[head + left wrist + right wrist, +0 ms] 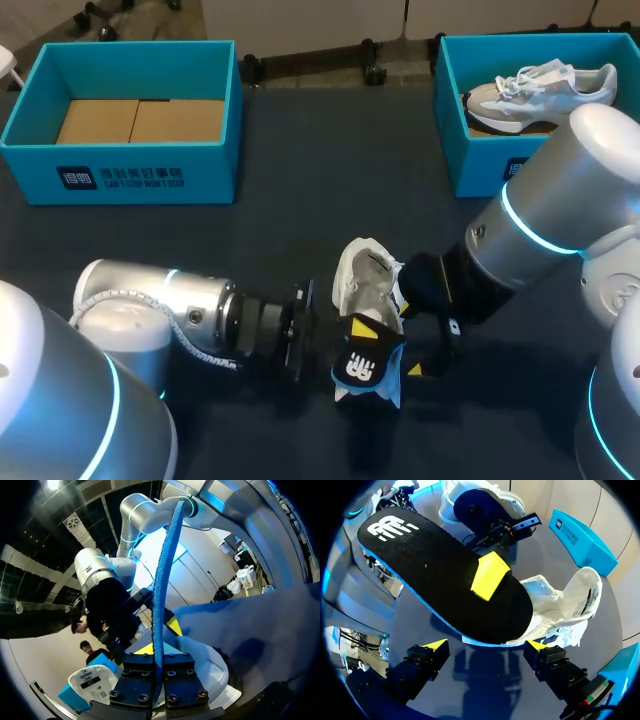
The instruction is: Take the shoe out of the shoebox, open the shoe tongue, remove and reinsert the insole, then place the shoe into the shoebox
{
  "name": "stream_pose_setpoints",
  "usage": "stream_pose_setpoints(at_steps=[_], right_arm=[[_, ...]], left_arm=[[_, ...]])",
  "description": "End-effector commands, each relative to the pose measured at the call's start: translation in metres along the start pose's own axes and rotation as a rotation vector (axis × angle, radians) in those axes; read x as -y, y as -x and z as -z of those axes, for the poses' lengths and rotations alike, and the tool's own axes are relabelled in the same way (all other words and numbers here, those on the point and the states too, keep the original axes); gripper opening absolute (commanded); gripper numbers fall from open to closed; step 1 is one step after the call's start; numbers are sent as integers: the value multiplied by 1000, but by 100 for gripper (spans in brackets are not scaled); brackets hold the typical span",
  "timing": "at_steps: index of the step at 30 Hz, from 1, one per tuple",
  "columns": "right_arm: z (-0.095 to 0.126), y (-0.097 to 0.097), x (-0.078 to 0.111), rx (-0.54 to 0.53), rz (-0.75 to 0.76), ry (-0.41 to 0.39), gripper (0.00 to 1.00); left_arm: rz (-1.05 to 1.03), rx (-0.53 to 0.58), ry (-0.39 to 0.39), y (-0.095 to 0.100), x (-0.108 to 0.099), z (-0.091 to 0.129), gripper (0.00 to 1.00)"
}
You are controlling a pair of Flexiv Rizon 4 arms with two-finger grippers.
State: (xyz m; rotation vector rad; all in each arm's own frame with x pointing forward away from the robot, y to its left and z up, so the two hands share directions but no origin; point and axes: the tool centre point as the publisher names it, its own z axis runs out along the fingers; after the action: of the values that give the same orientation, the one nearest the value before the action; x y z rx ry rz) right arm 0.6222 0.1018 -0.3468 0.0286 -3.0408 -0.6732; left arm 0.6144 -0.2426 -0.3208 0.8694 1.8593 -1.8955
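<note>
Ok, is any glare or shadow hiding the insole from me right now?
Head view: no glare, but the black insole reads low-contrast against the dark table; its white logo marks it. Left wrist view: the insole, edge-on in the left gripper, splits the picture. Right wrist view: evenly lit, only its shadow on the table.
</note>
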Motion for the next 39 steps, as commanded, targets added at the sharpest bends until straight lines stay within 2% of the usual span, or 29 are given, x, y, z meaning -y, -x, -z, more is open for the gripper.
stream_pose_setpoints(at_steps=[1, 17, 22, 31, 32, 33, 34, 36, 39], right_arm=[[-1, -1, -1, 2, -1, -2, 100], [-1, -1, -1, 2, -1, -2, 100], [-1, -1, -1, 2, -1, -2, 100], [-1, -1, -1, 2, -1, -2, 100], [-1, -1, -1, 2, -1, -2, 100], [-1, -1, -1, 2, -1, -2, 100], [-1, -1, -1, 2, -1, -2, 100], [-1, -1, -1, 2, -1, -2, 100], [-1, -1, -1, 2, -1, -2, 100]], left_arm=[[3, 5, 12, -2, -4, -4, 0], [-15, 20, 135, 1, -29, -8, 0], [-18, 28, 166, 1, -30, -9, 0], [6, 30, 164, 1, -24, -2, 0], [15, 30, 162, 1, -22, -1, 8], [16, 29, 161, 0, -20, -1, 22], [16, 29, 161, 0, -20, -1, 22], [12, 33, 161, 0, -16, 2, 14], [9, 36, 161, 0, -11, 3, 14]])
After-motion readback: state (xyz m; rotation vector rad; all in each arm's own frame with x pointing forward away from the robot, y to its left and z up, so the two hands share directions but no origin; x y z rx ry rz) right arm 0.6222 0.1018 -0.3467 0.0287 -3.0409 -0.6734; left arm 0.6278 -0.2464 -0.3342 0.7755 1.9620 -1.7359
